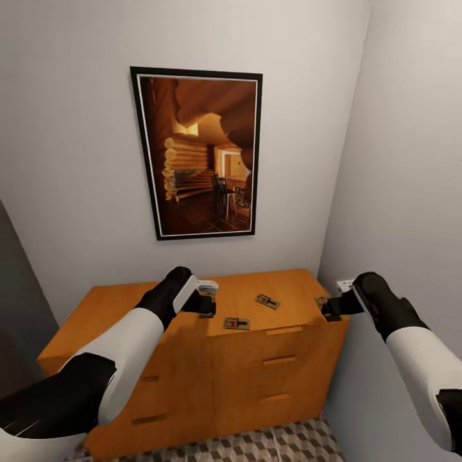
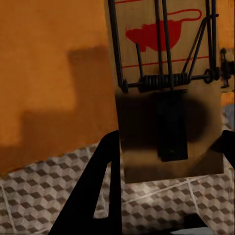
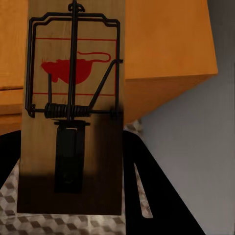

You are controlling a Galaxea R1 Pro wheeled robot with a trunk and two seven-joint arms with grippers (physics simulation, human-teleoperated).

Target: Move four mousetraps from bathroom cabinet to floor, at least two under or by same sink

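Both arms, white-shelled with black wrists, reach forward and up from the lower corners of the head view. The left pincer [image 1: 206, 304] is clamped on a flat tan wooden mousetrap [image 2: 166, 93] with dark wire spring and red mark. The right pincer [image 1: 328, 310], well apart from it, grips another such mousetrap [image 3: 73, 112].

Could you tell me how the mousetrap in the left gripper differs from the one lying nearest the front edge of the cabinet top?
The held mousetrap is clamped in the left gripper and lifted off the wood; the front-edge mousetrap lies flat on the cabinet, untouched. The held mousetrap hangs partly out over the bathroom floor, while the front-edge mousetrap rests wholly on the cabinet. Both are tan boards with dark wire springs.
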